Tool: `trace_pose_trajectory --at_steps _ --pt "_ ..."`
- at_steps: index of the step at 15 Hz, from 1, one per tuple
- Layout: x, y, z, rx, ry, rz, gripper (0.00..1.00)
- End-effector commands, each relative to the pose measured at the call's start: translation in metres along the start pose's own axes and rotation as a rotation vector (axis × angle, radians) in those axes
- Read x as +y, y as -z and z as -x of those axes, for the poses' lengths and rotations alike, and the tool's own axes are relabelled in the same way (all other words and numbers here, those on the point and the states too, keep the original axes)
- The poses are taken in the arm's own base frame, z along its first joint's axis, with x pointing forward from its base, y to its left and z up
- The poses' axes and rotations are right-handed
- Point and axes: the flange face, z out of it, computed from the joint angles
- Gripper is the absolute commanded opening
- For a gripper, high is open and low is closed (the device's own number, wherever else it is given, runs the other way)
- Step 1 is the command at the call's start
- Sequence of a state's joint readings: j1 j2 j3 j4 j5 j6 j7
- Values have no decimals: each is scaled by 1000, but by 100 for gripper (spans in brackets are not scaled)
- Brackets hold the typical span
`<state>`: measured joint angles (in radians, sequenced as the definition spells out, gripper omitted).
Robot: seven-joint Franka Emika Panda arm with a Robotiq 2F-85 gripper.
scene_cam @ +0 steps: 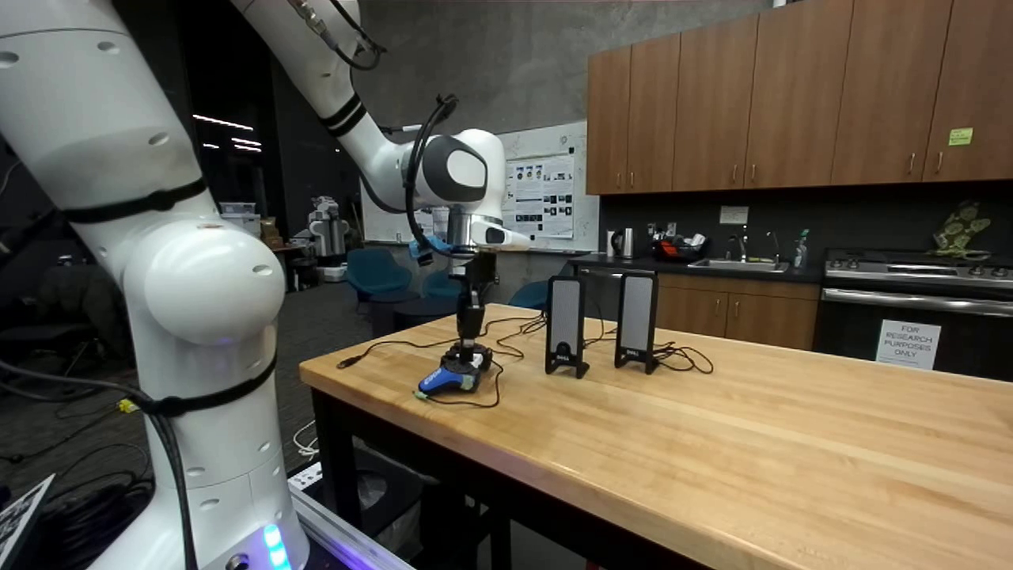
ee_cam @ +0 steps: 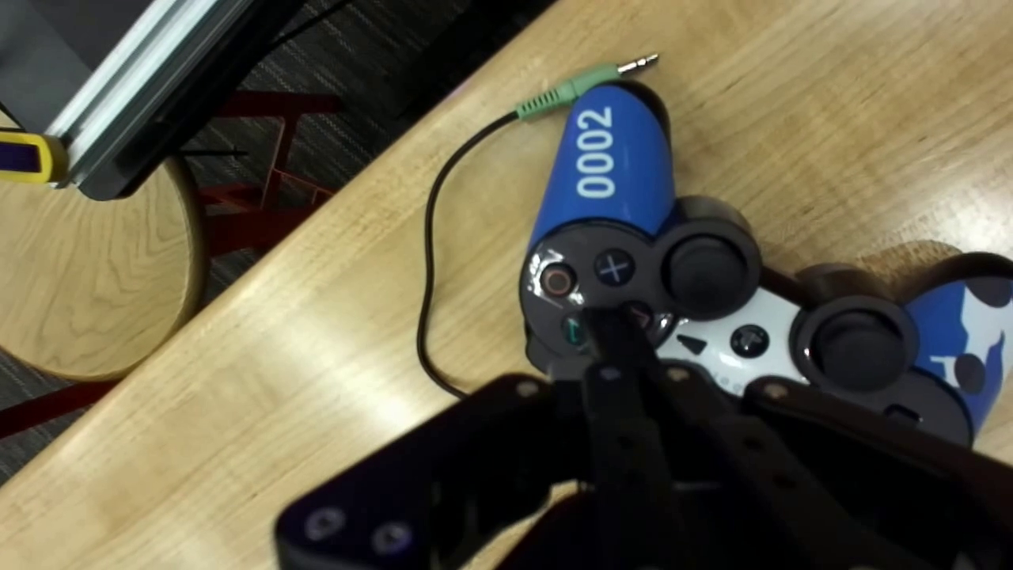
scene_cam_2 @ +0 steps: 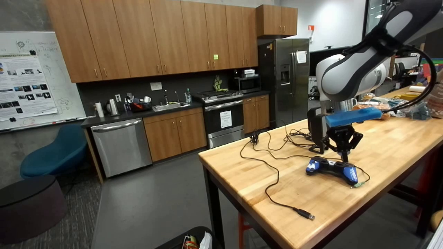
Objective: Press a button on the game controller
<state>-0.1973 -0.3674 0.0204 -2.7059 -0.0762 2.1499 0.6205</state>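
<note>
The black jointed claw (ee_cam: 621,336), pressed together, points down over the round dark symbol buttons (ee_cam: 615,267) at one end of the blue-and-black plastic game controller (ee_cam: 748,317) on the pale wooden table (ee_cam: 301,356), touching or not I can't tell, so I'd guess only a downward push remains.
</note>
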Motion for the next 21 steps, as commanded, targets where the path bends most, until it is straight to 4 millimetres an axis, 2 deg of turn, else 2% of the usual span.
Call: trace_pose_trajectory --at_steps 1,7,15,21 --pt "-6 -3 -3 -4 -9 10 0" --pt "-10 -8 -6 -16 -4 17 0" --pt "-1 17 -4 22 -4 -20 0" --pt "-3 29 9 35 60 -41 0"
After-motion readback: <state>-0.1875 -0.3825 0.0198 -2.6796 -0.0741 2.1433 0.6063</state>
